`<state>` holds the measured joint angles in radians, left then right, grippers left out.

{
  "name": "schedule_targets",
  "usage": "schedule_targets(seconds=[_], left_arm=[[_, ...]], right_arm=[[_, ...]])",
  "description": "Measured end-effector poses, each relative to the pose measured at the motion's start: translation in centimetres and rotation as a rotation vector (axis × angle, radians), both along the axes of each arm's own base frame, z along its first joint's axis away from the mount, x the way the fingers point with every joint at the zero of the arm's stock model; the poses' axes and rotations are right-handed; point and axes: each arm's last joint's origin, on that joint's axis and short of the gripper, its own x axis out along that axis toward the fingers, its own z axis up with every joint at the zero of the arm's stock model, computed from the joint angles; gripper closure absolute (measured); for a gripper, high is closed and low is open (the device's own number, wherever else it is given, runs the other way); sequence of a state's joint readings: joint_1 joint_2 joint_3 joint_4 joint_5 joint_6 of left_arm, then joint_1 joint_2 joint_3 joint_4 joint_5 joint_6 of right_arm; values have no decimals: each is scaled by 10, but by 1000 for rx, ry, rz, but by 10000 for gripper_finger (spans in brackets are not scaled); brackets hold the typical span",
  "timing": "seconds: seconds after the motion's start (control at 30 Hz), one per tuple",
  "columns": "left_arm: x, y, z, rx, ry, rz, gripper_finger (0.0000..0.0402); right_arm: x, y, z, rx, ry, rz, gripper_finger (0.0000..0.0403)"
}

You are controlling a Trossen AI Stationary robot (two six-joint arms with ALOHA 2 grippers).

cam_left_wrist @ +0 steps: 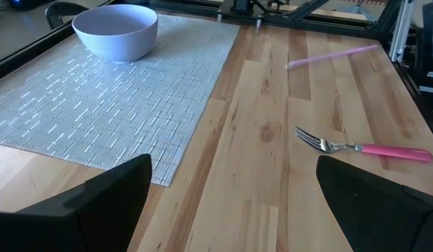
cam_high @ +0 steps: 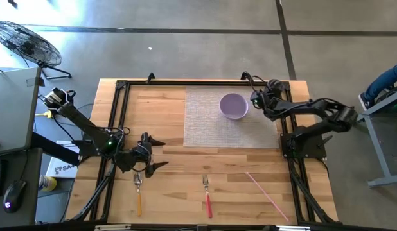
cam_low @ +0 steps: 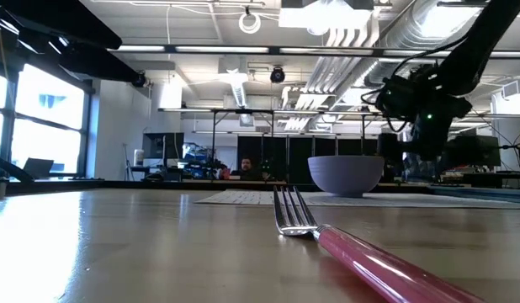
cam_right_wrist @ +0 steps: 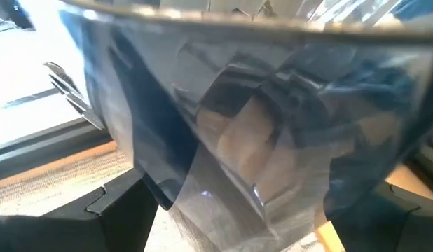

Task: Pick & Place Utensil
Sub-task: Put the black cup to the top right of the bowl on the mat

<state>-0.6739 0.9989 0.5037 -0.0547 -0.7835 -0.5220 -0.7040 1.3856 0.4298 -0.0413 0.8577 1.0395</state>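
A pink-handled fork [cam_high: 207,196] lies flat on the wooden table near its near edge, also seen in the left wrist view [cam_left_wrist: 363,148] and close up in the low view [cam_low: 344,244]. A yellow-handled utensil [cam_high: 138,192] lies to its left. My left gripper [cam_high: 160,154] hovers open just beyond the yellow utensil's head, fingers wide apart [cam_left_wrist: 234,210]. A purple bowl [cam_high: 234,106] stands on a grey placemat [cam_high: 211,125]. My right gripper [cam_high: 255,99] is open at the bowl's right side; the bowl's glossy wall [cam_right_wrist: 258,105] fills its wrist view. My right gripper stands open against the bowl's right wall [cam_right_wrist: 258,140], with its fingers [cam_right_wrist: 118,210] spread on either side of the view. Whether they touch the bowl, I cannot tell. The bowl sits upright on the placemat.
A pink straw [cam_high: 266,192] lies slanted near the table's near right corner, also visible in the left wrist view [cam_left_wrist: 332,56]. A black frame [cam_high: 118,115] runs along the table's left, far and right sides. Bare wood lies between the placemat and the utensils.
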Motion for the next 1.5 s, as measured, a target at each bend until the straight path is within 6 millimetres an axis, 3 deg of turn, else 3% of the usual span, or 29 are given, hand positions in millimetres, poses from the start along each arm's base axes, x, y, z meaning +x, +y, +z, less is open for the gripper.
schedule_targets(seconds=[0.23,0.47,0.87,1.2,1.5], left_arm=[[0,0,0,6,-3,11,3],[0,0,0,2,0,3,3],[0,0,0,-3,3,-6,3],[0,0,0,-4,3,-9,3],[0,0,0,-3,2,-6,3]], right_arm=[[18,-19,-7,3,54,-17,61],[22,-29,-12,-7,75,-54,61],[22,-26,-14,64,128,15,60],[23,-25,-14,61,130,20,18],[21,-21,-14,130,117,55,12]])
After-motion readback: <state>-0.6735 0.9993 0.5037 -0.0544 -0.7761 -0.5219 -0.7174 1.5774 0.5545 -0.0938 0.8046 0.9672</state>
